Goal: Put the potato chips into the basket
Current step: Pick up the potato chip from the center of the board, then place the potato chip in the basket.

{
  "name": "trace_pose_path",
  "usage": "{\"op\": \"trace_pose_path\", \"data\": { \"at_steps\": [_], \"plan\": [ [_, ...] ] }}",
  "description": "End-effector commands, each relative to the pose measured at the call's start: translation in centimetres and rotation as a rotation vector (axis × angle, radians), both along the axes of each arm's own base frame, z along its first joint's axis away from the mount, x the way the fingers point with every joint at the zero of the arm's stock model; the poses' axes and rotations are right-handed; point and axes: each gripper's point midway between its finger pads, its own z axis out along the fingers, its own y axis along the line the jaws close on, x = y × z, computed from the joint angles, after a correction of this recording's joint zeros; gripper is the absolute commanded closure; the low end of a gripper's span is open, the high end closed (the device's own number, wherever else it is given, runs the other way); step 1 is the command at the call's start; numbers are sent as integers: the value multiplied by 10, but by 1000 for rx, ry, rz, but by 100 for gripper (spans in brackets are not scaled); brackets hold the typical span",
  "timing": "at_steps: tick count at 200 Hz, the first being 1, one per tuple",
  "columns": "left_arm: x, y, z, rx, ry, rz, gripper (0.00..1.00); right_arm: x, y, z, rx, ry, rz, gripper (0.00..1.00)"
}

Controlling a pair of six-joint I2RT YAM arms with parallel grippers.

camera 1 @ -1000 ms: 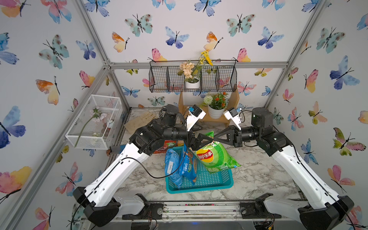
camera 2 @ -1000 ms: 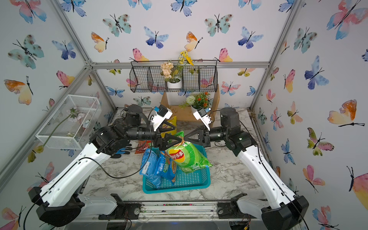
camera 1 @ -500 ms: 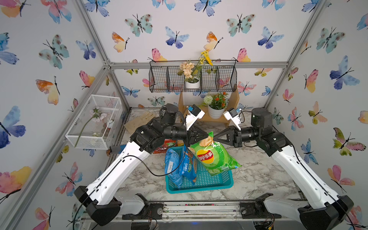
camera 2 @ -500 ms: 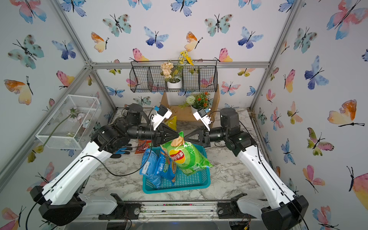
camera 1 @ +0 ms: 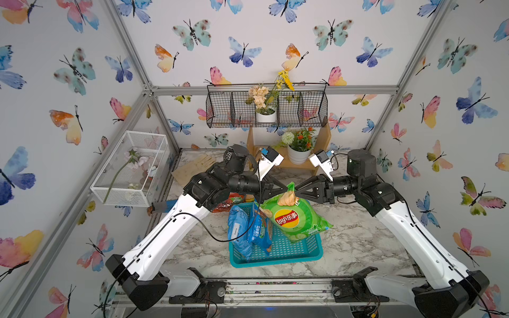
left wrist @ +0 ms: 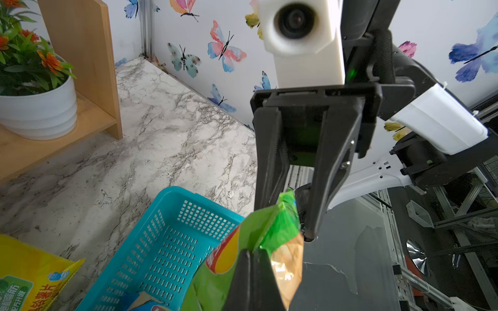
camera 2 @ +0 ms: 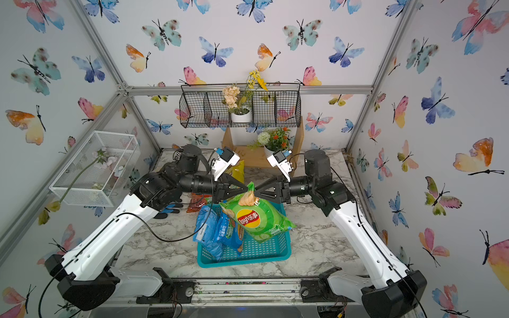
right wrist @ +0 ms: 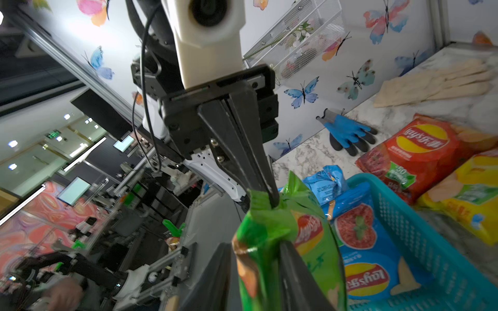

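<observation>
Left wrist view: left gripper pressed together, pinching top seam of glossy green Lay's chip bag. Right gripper jaws spread either side of same seam. In both top views the bag hangs between the arms over teal perforated plastic basket; cannot tell if it touches. Two blue chip bags stand inside. Red chip bag and yellow chip bag lie outside on marble tabletop.

Green chip bag tilted over a teal basket, left gripper and right gripper meeting at its top corner, two blue bags upright inside
</observation>
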Motion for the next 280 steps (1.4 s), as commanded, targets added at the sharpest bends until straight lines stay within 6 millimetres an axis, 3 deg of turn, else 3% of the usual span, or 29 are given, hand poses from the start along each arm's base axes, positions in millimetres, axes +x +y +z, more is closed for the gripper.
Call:
{"op": "trace_pose_path", "data": {
  "at_steps": [1, 35, 72, 113, 168, 215, 280],
  "plan": [
    [-3, 10, 9, -20, -13, 40, 100, 9, -2, -10, -48, -28, -78, 52],
    [-2, 17, 6, -12, 2, 95, 100, 30, -9, -22, -120, -57, -230, 42],
    [-1, 21, -3, -6, 59, 140, 100, 55, -28, -31, -207, -100, -441, 38],
    [-5, 27, 4, -52, 128, 195, 100, 68, -48, -34, -257, -129, -601, 34],
    [-12, 30, -7, -90, 240, 269, 100, 63, -46, -80, -342, -32, -557, 49],
    [-26, 23, -17, -83, 251, 330, 100, 52, -45, -100, -354, 13, -515, 52],
    [-22, 28, -52, -83, 326, 424, 100, 37, -46, -136, -381, 80, -476, 57]
  ]
}}
